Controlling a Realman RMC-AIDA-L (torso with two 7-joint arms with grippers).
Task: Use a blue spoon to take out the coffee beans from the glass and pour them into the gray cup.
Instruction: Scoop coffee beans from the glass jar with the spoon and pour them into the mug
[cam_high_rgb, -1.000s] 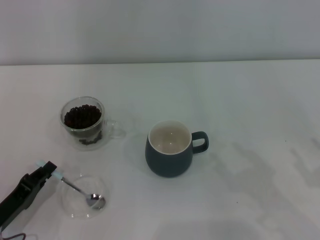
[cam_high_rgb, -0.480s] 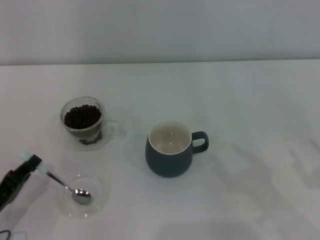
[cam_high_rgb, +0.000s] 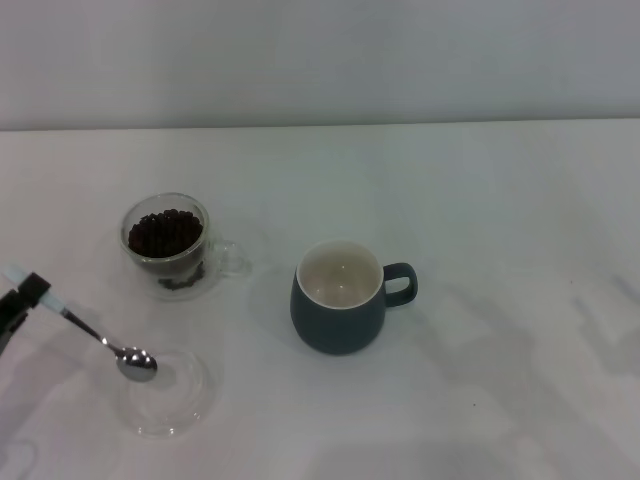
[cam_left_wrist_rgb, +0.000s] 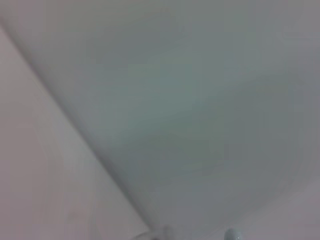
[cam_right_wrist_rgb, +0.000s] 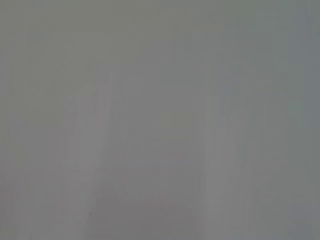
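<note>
Many coffee beans (cam_high_rgb: 165, 232) in glass (cam_high_rgb: 168, 250), gray cup (cam_high_rgb: 340, 297) empty, left gripper (cam_high_rgb: 22, 297) clamped on blue spoon (cam_high_rgb: 98, 338).

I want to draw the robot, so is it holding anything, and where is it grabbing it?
Yes. The left gripper holds the small metal teaspoon by its pale-blue handle end, with the shiny bowl above the clear glass dish. The right gripper is not in view.

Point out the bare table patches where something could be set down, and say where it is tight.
Bare table runs right of the gray cup and behind it and the glass. A narrower gap lies between them. It is tight at near left: the left gripper holds the blue spoon above the clear dish.
</note>
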